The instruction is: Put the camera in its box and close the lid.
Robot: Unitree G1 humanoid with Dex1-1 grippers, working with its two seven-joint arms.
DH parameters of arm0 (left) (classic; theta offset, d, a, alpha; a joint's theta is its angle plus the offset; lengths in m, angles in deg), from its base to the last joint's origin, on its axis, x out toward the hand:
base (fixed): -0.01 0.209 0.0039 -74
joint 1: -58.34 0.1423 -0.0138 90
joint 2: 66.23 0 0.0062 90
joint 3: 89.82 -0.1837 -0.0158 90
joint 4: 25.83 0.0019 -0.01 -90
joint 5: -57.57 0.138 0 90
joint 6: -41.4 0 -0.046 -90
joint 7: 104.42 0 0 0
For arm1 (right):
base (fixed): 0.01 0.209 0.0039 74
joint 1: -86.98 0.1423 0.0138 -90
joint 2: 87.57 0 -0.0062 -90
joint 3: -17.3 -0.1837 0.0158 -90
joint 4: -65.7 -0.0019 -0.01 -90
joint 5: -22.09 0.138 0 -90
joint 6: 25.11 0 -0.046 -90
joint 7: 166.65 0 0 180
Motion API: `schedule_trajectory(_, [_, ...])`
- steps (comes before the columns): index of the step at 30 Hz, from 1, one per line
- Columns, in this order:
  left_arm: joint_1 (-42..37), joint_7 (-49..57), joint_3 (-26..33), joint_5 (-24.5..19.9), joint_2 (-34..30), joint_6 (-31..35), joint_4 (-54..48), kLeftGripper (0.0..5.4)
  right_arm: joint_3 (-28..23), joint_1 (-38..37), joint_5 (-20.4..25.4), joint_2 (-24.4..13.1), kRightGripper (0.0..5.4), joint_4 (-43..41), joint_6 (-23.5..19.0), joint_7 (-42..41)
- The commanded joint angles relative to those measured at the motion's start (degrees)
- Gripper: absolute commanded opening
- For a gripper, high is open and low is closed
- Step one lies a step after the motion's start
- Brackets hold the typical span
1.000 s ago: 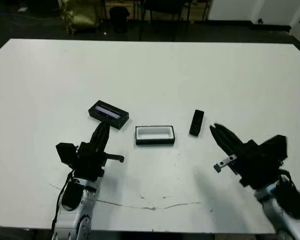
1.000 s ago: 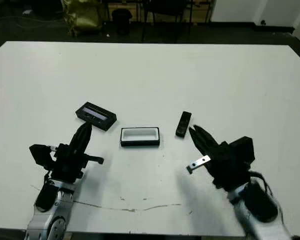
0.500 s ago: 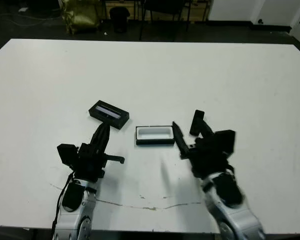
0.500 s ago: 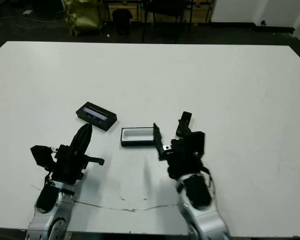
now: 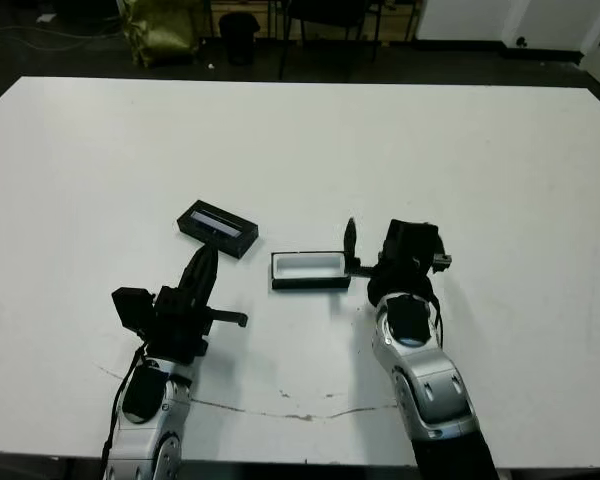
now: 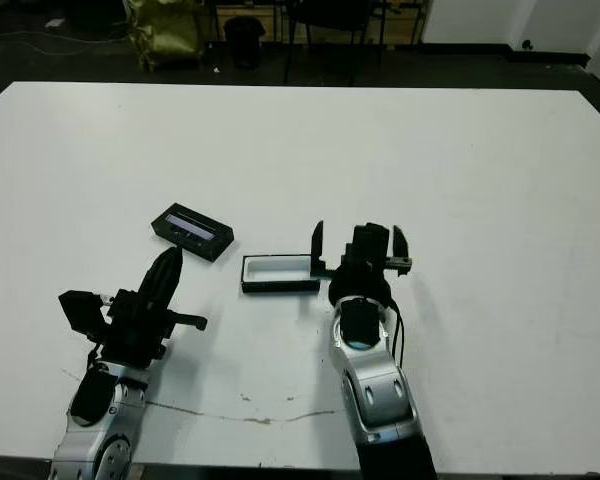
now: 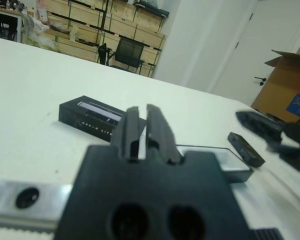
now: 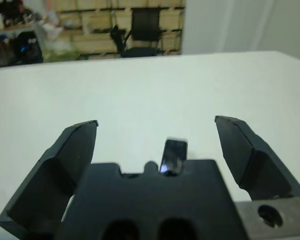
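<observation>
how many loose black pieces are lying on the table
3: the lid at the robot's left, the box in the middle, and the camera between the open right end effector fingers, hidden from the head views.

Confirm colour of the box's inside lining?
White inside the black box; clearest in the left eye view.

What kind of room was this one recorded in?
Probably a lab or storeroom workspace: wooden shelving along the far wall, a black office chair, and an open cardboard box beyond the white table.
</observation>
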Motion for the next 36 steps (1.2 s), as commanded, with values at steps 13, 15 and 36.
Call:
schedule_trajectory(13, [0.5,-0.5,0.5,-0.1,-0.8,0.5,1.3,0.0,-5.9,4.9,4.9,6.5,5.38,5.6,1.2,5.3])
schedule_trajectory(15, [0.4,-0.5,0.4,0.4,-0.9,0.0,1.5,0.0,-6.0,4.9,5.4,6.6,5.38,5.7,0.3,5.4])
schedule_trajectory(36, [1.1,0.8,0.2,0.8,-1.2,2.2,-0.1,0.0,-4.2,3.9,2.7,7.0,5.38,13.6,-4.4,9.4])
